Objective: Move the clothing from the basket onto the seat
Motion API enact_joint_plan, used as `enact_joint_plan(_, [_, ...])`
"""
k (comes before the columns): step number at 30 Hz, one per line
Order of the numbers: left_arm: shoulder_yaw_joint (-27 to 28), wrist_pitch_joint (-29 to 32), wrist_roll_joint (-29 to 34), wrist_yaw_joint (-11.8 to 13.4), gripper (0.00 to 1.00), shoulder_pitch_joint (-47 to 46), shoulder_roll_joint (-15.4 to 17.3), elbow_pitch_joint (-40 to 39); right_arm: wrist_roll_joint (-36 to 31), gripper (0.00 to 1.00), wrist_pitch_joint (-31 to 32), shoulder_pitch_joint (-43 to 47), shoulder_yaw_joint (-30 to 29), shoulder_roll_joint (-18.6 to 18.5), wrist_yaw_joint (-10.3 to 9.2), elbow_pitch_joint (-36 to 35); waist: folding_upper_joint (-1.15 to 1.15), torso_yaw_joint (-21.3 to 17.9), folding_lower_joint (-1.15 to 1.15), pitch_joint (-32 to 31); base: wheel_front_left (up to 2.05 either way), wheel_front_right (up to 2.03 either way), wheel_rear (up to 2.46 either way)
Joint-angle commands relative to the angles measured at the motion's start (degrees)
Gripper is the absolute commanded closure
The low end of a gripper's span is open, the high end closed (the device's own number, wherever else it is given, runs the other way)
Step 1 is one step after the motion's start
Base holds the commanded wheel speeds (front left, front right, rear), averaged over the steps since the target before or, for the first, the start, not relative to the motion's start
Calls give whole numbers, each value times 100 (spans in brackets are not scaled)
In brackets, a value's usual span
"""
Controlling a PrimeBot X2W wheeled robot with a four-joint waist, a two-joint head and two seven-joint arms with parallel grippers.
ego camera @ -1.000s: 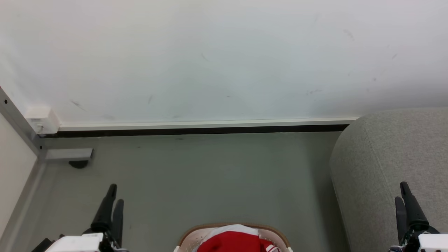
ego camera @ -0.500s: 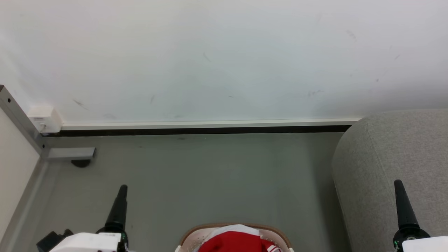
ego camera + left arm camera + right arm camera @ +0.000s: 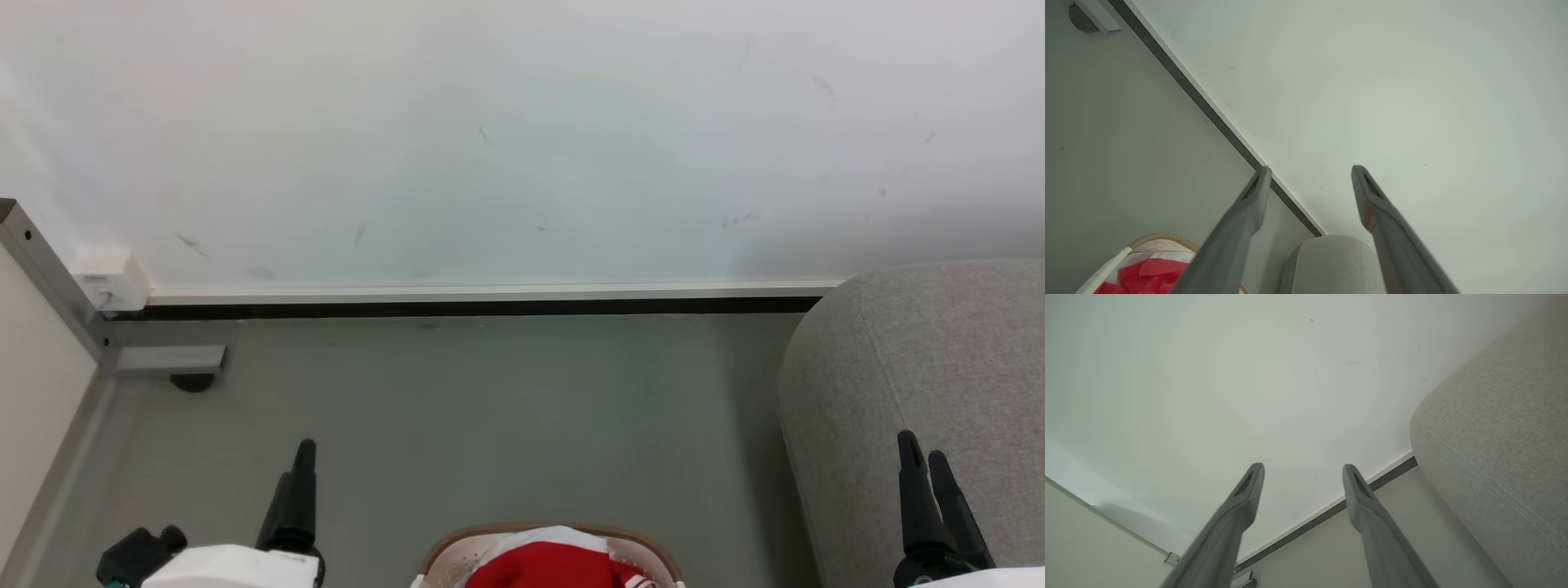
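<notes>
Clothing [image 3: 549, 567] lies in the basket [image 3: 454, 545], on the floor [image 3: 506, 408] left of the seat [image 3: 939, 351], away from the floor's wall edge; left gripper [image 3: 1310, 170] and right gripper [image 3: 1302, 467] both spread wide, holding nothing.

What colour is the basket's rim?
Brown, on the oval white plastic basket; clearest in the head view.

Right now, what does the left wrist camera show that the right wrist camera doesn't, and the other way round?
Left wrist view's own: the basket at its bottom left, with the red clothing lying in it. Right wrist view's own: a pale panel with a metal edge, at its lower left. Shared: the grey seat, the white wall, the dark skirting strip and the grey floor.
</notes>
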Motion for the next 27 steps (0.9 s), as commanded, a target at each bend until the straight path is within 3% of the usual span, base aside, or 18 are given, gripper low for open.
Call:
enact_joint_plan(1, [-28, -80, 232, 12, 0, -19, 40, -78, -288, 0, -58, -4, -59, -19, -3, -99, 0, 3, 0, -5, 0, 0, 0])
enact_joint_plan(27, [-317, -545, 2249, 40, 0, 55, 48, 21, -2612, 0, -244, 242, -343, 250, -6, -183, 0, 15, 0, -43, 0, 0, 0])
